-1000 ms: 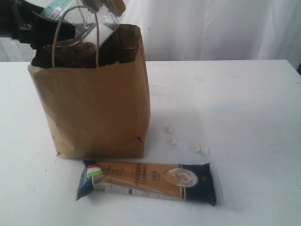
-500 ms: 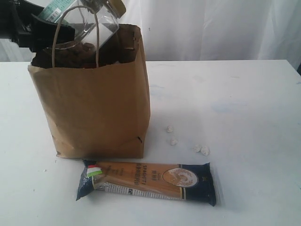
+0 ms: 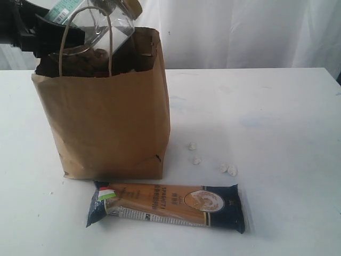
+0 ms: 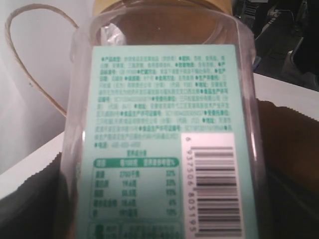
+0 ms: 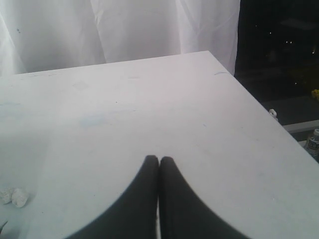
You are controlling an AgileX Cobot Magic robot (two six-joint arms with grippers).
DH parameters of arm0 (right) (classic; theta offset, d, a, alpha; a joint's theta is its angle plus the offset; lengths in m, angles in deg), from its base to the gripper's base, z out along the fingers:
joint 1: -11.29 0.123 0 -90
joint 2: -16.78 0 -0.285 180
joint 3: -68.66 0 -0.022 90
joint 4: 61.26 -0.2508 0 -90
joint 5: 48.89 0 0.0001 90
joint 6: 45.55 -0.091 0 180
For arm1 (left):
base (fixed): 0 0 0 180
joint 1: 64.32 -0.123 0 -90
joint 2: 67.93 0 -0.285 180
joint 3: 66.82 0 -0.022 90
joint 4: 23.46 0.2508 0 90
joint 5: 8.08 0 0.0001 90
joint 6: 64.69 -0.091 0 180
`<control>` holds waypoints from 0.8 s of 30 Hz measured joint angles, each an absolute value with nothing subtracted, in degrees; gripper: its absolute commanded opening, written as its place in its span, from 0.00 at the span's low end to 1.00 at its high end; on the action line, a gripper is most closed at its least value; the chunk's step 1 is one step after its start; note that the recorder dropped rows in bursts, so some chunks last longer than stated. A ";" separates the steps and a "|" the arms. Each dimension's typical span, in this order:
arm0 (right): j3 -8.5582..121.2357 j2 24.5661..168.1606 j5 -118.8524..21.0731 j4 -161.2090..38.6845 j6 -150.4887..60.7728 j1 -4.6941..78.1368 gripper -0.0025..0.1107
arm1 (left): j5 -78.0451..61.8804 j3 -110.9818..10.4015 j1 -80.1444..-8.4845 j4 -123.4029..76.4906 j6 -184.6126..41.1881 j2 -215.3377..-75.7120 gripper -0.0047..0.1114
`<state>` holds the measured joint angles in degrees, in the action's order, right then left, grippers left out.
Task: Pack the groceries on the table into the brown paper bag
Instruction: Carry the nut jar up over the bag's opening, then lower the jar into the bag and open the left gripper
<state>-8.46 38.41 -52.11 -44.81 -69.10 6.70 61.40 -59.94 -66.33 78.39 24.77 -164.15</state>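
Gripping the gold-lidded nut jar [image 3: 98,24] in the left gripper [image 3: 50,34], jaws spread wide around its body (fingers hidden in the left wrist view, with label and barcode filling the frame). Held tilted, long axis running straight out from the hand, gold lid at the far end and raised, nuts slumped to the low side. Hanging right over the open mouth of the brown paper bag [image 3: 106,128], directly below the hand. Low side roughly level with the rim, behind one twisted handle loop [image 3: 110,53]; cannot tell how far inside.

Judged step: lowering the jar into the bag, release not yet done. Turns on one relation, opening straight down from the hand. So calls for descent, maybe a tip toward upright, before letting go. Risk of snagging the handle loop or the creased rim.

Showing the right gripper [image 5: 158,167] pressed shut and empty above bare table [image 5: 149,99], small white lumps [image 5: 15,196] off to one side of it. Not to be found in the exterior view.

Lying flat on the table, long navy-orange spaghetti pack [image 3: 168,205], long axis parallel to the bag's front face, just beside its base, well below and apart from the left hand. Probably nearer the right arm (judgement only).
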 measured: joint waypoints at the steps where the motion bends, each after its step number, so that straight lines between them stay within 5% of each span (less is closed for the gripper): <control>1: -8.46 38.41 -52.11 -44.81 -69.10 6.70 0.02 | 61.40 -59.94 -66.33 78.39 24.77 -164.15 0.51; 13: -8.46 38.41 -52.11 -44.81 -69.10 6.70 0.02 | 61.40 -59.94 -66.33 78.39 30.47 -164.15 0.52; 21: -8.46 38.41 -52.11 -44.81 -69.10 6.70 0.02 | 61.40 -59.94 -66.33 78.39 32.27 -164.15 0.86; 24: -8.46 38.41 -52.11 -44.81 -69.10 6.70 0.02 | 61.40 -59.94 -66.33 77.77 32.25 -164.15 0.92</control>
<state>-8.46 38.41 -52.11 -44.81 -69.10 6.70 61.40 -59.94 -66.33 77.77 32.25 -164.15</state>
